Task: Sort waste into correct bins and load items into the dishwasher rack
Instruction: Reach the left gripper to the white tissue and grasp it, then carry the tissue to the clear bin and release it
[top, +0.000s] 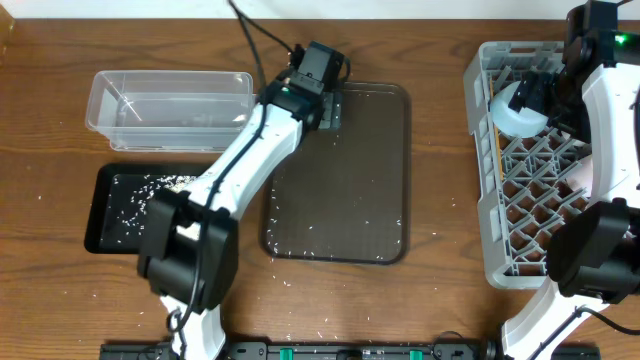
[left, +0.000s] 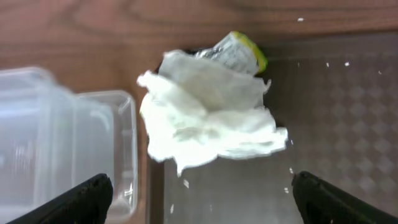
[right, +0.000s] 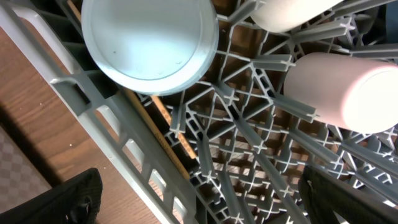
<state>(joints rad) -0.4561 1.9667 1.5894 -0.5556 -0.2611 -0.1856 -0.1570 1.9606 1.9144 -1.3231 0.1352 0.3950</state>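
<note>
The crumpled white paper wad (left: 211, 115) with its yellow-green wrapper (left: 247, 51) lies on the corner of the brown serving tray, beside the clear tub (left: 56, 143). My left gripper (left: 202, 199) is open just above and short of it, empty; in the overhead view (top: 322, 105) it hides the wad. My right gripper (right: 199, 199) is open and empty over the grey rack (right: 112, 118), which holds the upturned light-blue bowl (right: 149, 43), pink cup (right: 348, 93), white cup (right: 292, 12) and wooden chopsticks (right: 163, 113). The dark-blue bowl is only partly in view.
The clear tub (top: 165, 100) stands at back left, the black tray (top: 105, 225) with rice grains (top: 150, 185) in front of it. The brown serving tray (top: 340, 180) is in the middle with a few stray grains. The rack (top: 480, 160) fills the right side.
</note>
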